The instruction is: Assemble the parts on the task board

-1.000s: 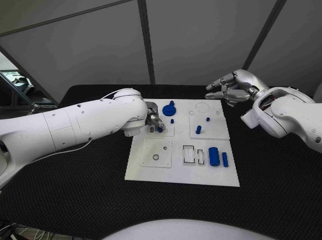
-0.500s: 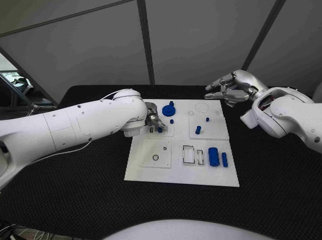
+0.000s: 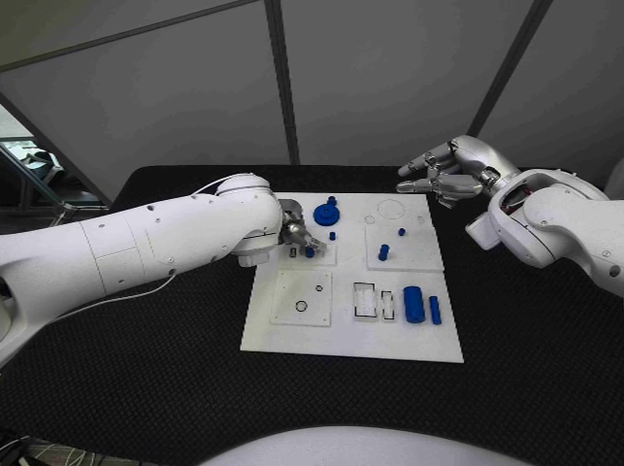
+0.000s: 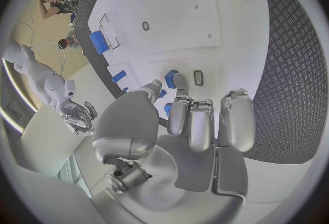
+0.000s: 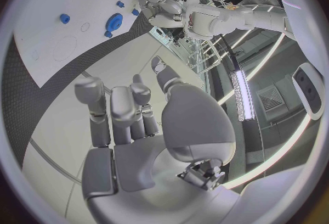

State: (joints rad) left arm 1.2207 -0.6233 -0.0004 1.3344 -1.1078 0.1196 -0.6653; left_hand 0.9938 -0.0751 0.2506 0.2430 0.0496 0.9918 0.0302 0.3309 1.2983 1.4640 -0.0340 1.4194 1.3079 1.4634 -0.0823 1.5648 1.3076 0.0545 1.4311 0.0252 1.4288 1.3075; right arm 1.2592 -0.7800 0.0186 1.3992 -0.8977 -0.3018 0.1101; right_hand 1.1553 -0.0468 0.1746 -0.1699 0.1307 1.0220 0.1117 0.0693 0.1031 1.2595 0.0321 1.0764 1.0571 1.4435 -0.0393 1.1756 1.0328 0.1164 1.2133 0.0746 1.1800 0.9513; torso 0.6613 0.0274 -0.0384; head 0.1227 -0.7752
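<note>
At our left hand [image 4: 195,125] the fingers [image 4: 180,107] are curled down over the task board [image 3: 351,335], their tips near a small blue peg [image 4: 170,79] at the board's upper left panel. In the left wrist view the thumb and a fingertip sit on either side of that peg, but a gap shows between it and the thumb, so we judge it not pinched. In the head view the same hand [image 3: 296,233] sits just beside a round blue knob [image 3: 327,214] and hovers over the panel below it.

Our right hand [image 3: 449,172] hovers off the board's far right corner, above the black counter [image 3: 144,388], its fingers [image 5: 109,111] loosely bent and apart with nothing in them.

Further out on the board we see a short blue post [image 3: 384,251] standing on the upper right panel, and a thick blue cylinder [image 3: 413,304] with a slim blue bar [image 3: 435,310] lying side by side on the lower right, next to two rectangular slots [image 3: 375,300].

The pieces look like hard moulded plastic: light, stiff, smooth and rather slippery, unlikely to break but easy to flick away or tip. We would take the peg by its sides near the top, keeping it upright so it drops squarely into its hole; the cylinder and bar want a grip across their width at mid-length.
</note>
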